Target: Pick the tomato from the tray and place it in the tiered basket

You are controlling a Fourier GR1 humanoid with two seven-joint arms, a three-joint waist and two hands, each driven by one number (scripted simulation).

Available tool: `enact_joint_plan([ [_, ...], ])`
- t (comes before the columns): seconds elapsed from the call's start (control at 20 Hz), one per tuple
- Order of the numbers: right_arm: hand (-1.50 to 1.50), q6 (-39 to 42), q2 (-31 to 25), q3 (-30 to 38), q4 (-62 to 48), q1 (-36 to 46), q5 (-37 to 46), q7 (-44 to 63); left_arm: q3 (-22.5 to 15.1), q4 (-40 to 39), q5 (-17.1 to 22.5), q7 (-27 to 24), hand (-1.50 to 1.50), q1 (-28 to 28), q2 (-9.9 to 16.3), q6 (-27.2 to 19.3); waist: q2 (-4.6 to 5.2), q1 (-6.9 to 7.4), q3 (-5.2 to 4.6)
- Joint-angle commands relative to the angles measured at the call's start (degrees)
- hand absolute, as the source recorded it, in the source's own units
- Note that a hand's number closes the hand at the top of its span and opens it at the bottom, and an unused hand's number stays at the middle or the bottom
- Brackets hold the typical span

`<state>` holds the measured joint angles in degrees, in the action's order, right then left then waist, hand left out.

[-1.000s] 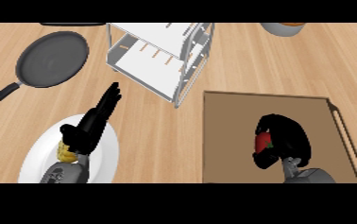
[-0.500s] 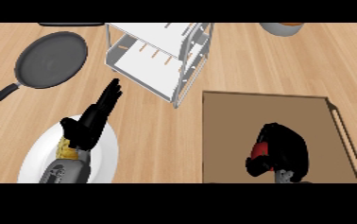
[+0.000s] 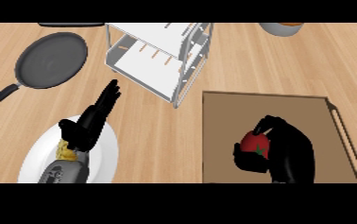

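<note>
Left hand [image 3: 89, 124] rests open, fingers straight, over a white plate [image 3: 42, 159], a pan [image 3: 50, 60] beyond it. Ahead stands the basket [image 3: 160, 57]. Right hand [image 3: 282, 154] curls round the tomato [image 3: 255, 143] above the tray [image 3: 223, 124]. No writing shows.

The right hand [image 3: 282, 150] partly hides the tomato [image 3: 255, 143]
</note>
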<state>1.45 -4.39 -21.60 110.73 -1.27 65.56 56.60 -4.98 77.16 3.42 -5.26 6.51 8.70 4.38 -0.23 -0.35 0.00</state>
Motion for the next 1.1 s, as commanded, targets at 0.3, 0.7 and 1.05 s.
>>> enact_joint_plan([
  [0.3,1.50,10.05,4.33,0.06,12.70,22.54,1.36,9.64,-1.18,2.55,-0.71,1.44,0.00,-1.04,-1.47,-0.18,0.09,0.73,-0.05],
  [0.7,1.50,4.95,4.37,8.63,-11.68,52.52,-5.03,17.25,-0.64,-0.46,-1.64,0.77,0.00,2.38,-1.34,0.27,0.46,2.34,-0.12],
  [1.05,1.50,-2.43,4.37,14.84,-31.88,64.82,-9.91,14.39,0.12,-2.97,-1.42,-0.56,0.00,4.47,-1.51,1.19,0.90,2.74,-0.13],
])
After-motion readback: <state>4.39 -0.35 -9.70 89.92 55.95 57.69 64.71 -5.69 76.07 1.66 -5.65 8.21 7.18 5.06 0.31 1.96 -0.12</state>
